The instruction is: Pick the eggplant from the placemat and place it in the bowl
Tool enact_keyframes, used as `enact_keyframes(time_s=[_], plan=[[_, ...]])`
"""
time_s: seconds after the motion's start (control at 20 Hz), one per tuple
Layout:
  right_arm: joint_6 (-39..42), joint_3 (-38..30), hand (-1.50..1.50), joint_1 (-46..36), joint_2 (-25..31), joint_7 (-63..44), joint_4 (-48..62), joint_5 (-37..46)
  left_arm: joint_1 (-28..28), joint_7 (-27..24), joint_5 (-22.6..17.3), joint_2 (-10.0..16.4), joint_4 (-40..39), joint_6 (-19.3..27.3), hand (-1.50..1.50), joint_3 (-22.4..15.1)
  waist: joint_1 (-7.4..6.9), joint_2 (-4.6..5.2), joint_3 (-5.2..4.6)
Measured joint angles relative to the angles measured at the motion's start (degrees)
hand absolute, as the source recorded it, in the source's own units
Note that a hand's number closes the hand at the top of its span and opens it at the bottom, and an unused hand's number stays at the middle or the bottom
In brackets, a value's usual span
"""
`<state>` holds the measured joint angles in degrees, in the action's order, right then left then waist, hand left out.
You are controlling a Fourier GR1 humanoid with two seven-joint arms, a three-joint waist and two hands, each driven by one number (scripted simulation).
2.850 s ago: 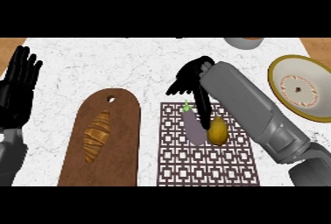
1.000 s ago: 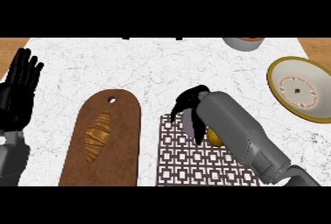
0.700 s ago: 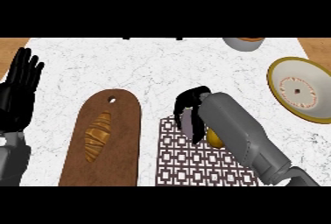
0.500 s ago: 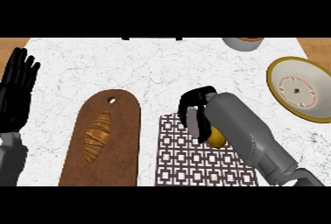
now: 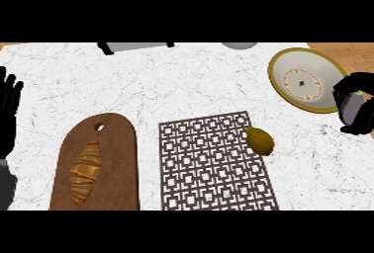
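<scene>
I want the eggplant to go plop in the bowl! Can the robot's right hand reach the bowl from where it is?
Probably yes. The right hand, curled round the eggplant, is right beside the bowl's right rim, and nothing lies between them.

You see a worktop (image 5: 182, 84) that looks like white stone, smooth, with fine grey veins and little shine. Toward its near left corner the board (image 5: 116, 148) reads as dark brown wood, smooth, with faint grain. The croissant (image 5: 86, 172) on it has a golden, ridged, flaky-looking crust. The placemat (image 5: 215, 163) by the near edge is a flat, matt, dark brown openwork lattice; you cannot tell whether it is cloth or plastic. Near the far right corner the bowl (image 5: 288, 66) looks like cream ceramic, matt inside, with an ochre rim. The eggplant (image 5: 352, 109) shows smooth, dull purple-grey skin inside the matt black right hand (image 5: 358, 81), which looks like plastic
</scene>
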<state>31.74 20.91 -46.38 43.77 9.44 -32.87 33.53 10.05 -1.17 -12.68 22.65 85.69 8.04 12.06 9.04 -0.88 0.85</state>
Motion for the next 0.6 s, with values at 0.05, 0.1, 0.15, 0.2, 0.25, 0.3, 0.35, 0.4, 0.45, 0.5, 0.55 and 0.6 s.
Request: enact_keyframes(time_s=[0.05,0.1,0.15,0.2,0.25,0.3,0.35,0.4,0.45,0.5,0.55,0.6], plan=[[-2.1,-1.05,1.5,0.92,3.0,1.84,0.54,-0.03,-0.31,-0.14,-0.07,0.09,0.13,0.04,0.0,0.3,0.0,0.2,0.08],[-4.24,-2.07,1.5,1.81,5.88,3.79,1.1,-0.07,-0.51,-0.23,-0.21,0.17,0.24,0.02,0.0,0.54,-0.01,0.39,0.14],[-6.4,-3.08,1.5,2.63,8.55,5.75,1.66,-0.14,-0.61,-0.33,-0.24,0.18,0.35,0.07,0.0,0.69,0.01,0.58,0.2],[-8.73,-4.16,1.5,3.56,11.05,7.73,2.34,-0.28,-0.79,-0.51,-0.35,0.23,0.39,-0.02,0.0,0.87,-0.08,0.75,0.23],[-11.05,-5.34,1.5,4.4,13.35,9.69,3.15,-0.55,-0.92,-0.6,-0.55,0.19,0.53,-0.16,0.0,0.96,-0.39,0.91,0.26],[-13.28,-6.51,1.5,5.4,15.45,11.83,4.04,-0.93,-1.14,-0.69,-0.67,0.11,0.67,-0.27,0.0,0.97,-0.62,1.02,0.29],[-15.32,-7.7,1.5,6.2,17.42,13.88,5.07,-1.35,-1.02,-0.68,-0.77,0.09,1.0,-0.42,0.0,0.87,-1.04,1.15,0.32],[-17.06,-8.96,1.5,7.03,19.32,16.17,6.15,-1.95,-1.1,-0.68,-0.86,0.06,1.15,-0.52,0.0,0.85,-1.4,1.24,0.33],[-18.61,-10.28,1.5,7.79,21.02,18.71,7.2,-2.73,-1.14,-0.84,-0.96,0.15,1.19,-0.76,0.0,0.91,-1.77,1.3,0.31],[-19.66,-11.68,1.5,8.48,22.49,21.5,8.29,-3.75,-1.24,-0.83,-1.15,0.15,1.34,-1.06,0.0,0.84,-2.2,1.31,0.3],[-20.4,-13.06,1.5,9.08,23.75,24.2,9.46,-4.82,-1.27,-0.88,-1.29,0.23,1.57,-1.35,0.0,0.83,-2.75,1.33,0.28],[-21.02,-14.52,1.5,9.53,24.75,27.08,10.47,-6.05,-1.07,-0.89,-1.33,0.15,1.67,-1.47,0.0,0.66,-3.09,1.35,0.26]])
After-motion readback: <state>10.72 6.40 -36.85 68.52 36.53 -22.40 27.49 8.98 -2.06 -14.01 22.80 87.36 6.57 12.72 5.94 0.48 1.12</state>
